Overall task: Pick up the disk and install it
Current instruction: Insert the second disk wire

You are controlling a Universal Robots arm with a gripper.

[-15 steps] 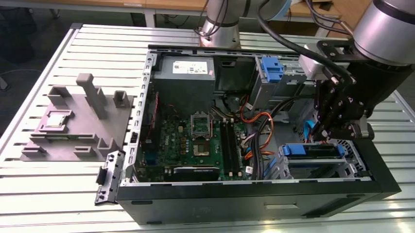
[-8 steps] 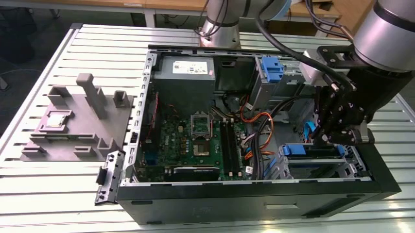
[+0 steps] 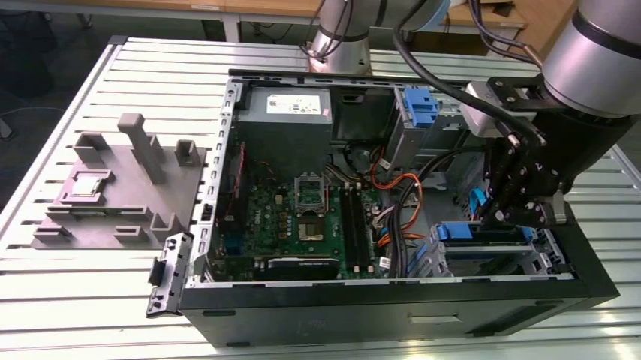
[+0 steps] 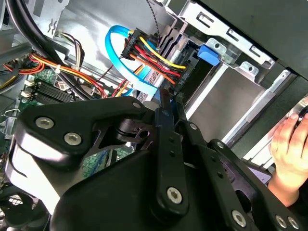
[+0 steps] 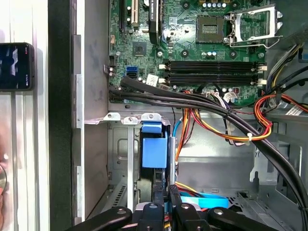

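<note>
At the exterior view's lower right, the gripper point(image 3: 513, 214) stands directly over the drive bay point(image 3: 541, 259), its fingers closed thin on the blue-framed disk point(image 5: 154, 151), which hangs edge-on, long axis pointing down into the bay.

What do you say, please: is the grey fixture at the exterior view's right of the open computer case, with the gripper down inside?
No: the exterior view shows the grey fixture at the left of the computer case; the gripper is indeed down inside.
</note>
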